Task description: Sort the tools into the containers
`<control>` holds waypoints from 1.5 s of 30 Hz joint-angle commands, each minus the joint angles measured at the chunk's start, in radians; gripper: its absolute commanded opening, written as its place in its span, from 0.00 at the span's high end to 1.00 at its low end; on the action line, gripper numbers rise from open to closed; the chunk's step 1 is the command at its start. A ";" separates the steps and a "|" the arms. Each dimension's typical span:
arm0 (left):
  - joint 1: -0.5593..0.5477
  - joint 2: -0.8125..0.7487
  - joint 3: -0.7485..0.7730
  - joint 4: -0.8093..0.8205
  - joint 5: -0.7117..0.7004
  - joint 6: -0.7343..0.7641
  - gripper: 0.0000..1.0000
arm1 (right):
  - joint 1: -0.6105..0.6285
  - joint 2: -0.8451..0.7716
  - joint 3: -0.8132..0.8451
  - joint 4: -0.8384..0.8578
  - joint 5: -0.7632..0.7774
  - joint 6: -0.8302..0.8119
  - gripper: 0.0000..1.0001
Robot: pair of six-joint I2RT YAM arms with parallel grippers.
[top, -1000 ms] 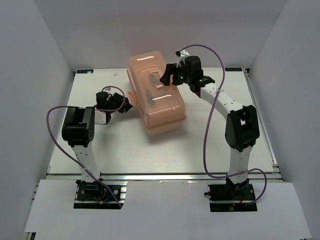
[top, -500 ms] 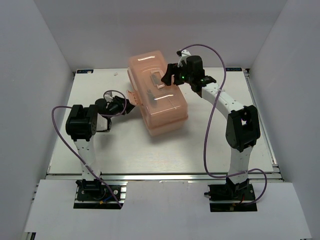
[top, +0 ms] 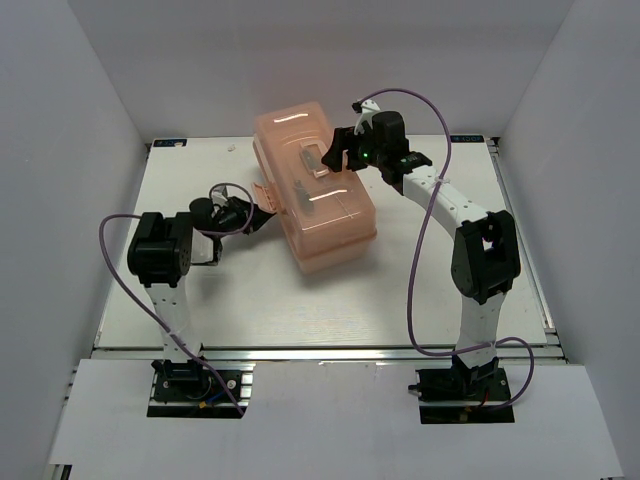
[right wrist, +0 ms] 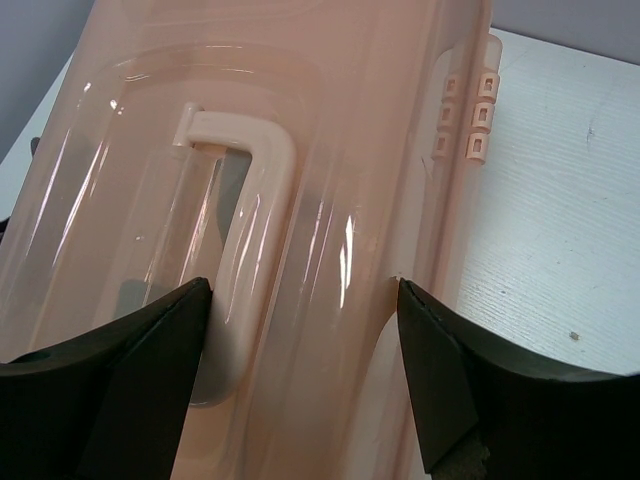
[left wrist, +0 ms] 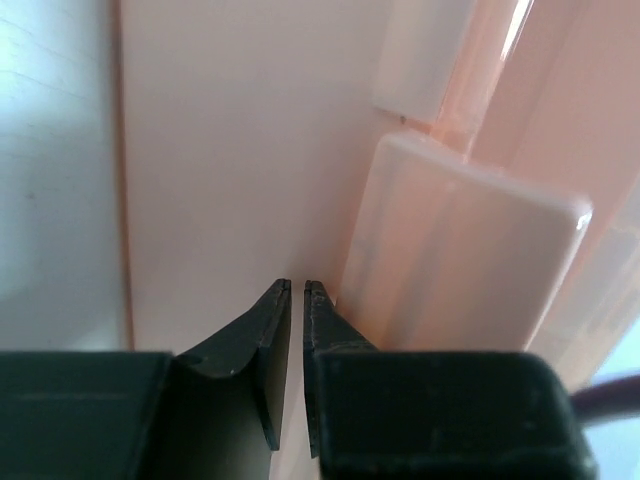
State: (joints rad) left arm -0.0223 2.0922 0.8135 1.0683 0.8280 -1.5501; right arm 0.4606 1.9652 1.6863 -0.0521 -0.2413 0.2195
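**Latch may be missed, box shoved**

The closed salmon toolbox (top: 312,190) is set askew at mid-bench (top: 250,300). The left end effector (left wrist: 297,290) is clenched empty beside the front latch (left wrist: 460,260); the right end effector (right wrist: 300,290) is spread wide over the lid handle (right wrist: 250,200). A slipped pry could skid the box on the smooth white surface. Plain walls are set close.

no legible text, no readable labels

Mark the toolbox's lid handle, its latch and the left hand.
lid handle (right wrist: 255,250), right wrist view, on its white curved bar.
latch (left wrist: 460,260), left wrist view, on the flap's flat face.
left hand (left wrist: 297,290), left wrist view, midway between its fingertips.
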 commanded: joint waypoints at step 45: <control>-0.211 -0.124 0.964 -1.843 -0.569 0.777 0.41 | 0.062 0.060 0.010 -0.167 0.019 -0.103 0.31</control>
State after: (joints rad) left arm -0.1566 1.9732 1.6695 -0.7906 0.1810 -0.7753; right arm 0.4656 1.9652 1.7073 -0.0776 -0.1772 0.1715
